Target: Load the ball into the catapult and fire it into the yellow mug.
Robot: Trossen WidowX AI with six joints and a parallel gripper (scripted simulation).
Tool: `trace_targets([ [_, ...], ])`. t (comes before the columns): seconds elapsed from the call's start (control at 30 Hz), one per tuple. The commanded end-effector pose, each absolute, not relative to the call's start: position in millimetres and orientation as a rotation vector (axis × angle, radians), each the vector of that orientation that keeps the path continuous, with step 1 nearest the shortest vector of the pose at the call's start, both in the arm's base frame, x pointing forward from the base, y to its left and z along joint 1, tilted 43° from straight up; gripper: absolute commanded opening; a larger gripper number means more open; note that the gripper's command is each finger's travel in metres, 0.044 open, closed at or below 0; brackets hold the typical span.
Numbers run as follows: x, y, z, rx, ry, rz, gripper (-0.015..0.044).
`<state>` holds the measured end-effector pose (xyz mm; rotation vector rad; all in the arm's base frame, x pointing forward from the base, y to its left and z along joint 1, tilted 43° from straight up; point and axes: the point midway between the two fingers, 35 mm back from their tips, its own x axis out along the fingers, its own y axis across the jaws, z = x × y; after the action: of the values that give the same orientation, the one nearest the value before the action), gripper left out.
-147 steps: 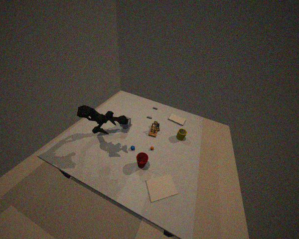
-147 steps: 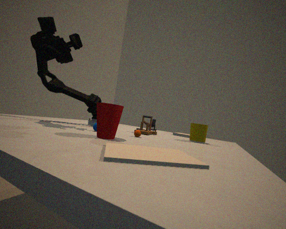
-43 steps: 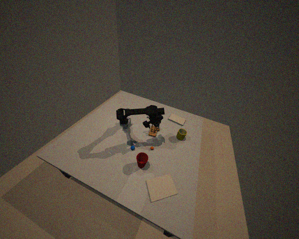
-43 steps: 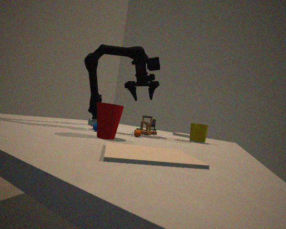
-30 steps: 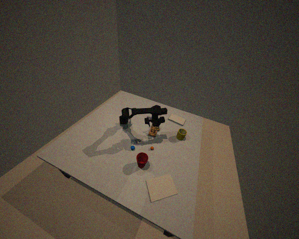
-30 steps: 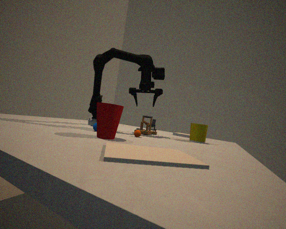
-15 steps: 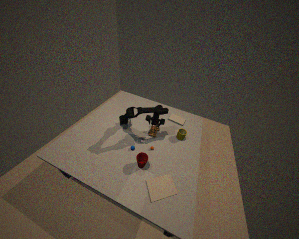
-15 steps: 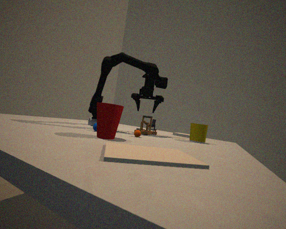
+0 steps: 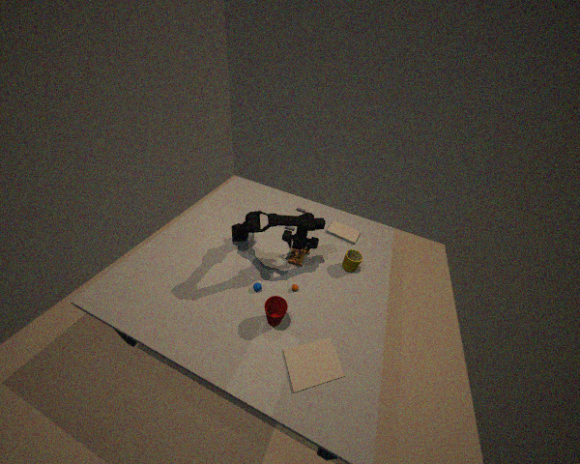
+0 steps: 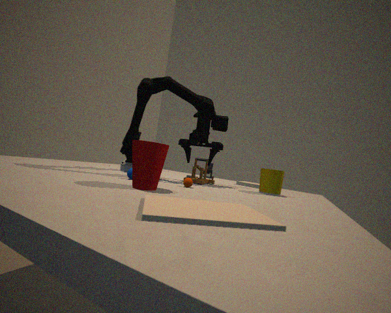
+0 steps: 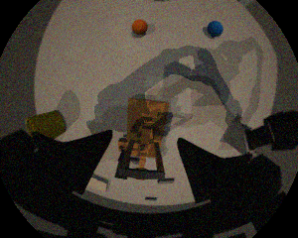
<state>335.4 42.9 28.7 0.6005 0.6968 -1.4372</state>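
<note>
My gripper (image 10: pixel 199 163) (image 11: pixel 145 137) is open and empty. It points down just above the small wooden catapult (image 9: pixel 297 257) (image 10: pixel 199 180) (image 11: pixel 139 114), its fingertips about level with the catapult's upright frame and on either side of it. The catapult stands on the table. An orange ball (image 9: pixel 295 287) (image 10: pixel 188 182) (image 11: pixel 139 27) and a blue ball (image 9: pixel 257 287) (image 10: pixel 130 173) (image 11: pixel 215 28) lie on the table apart from it. The yellow mug (image 9: pixel 351 261) (image 10: pixel 271 182) (image 11: pixel 46 125) stands upright, to the right of the catapult in the top and exterior views. The catapult's cup is hard to make out.
A red cup (image 9: pixel 275 309) (image 10: pixel 149 165) stands near the two balls and partly hides the blue one in the exterior view. A flat beige board (image 9: pixel 312 364) (image 10: pixel 206 210) lies in front of the red cup. A smaller board (image 9: pixel 343 231) lies behind the mug.
</note>
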Motion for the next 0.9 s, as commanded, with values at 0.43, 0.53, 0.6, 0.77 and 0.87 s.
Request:
trace_targets([
  [0.43,336,24,8,0.592,0.697,-1.437,0.044],
  [0.53,336,21,5,0.592,0.696,-1.437,0.044],
  [0.6,336,18,2,0.592,0.696,-1.437,0.044],
  [0.77,336,13,-3,0.591,0.696,-1.437,0.044],
  [0.87,335,10,-7,0.591,0.695,-1.438,0.044],
])
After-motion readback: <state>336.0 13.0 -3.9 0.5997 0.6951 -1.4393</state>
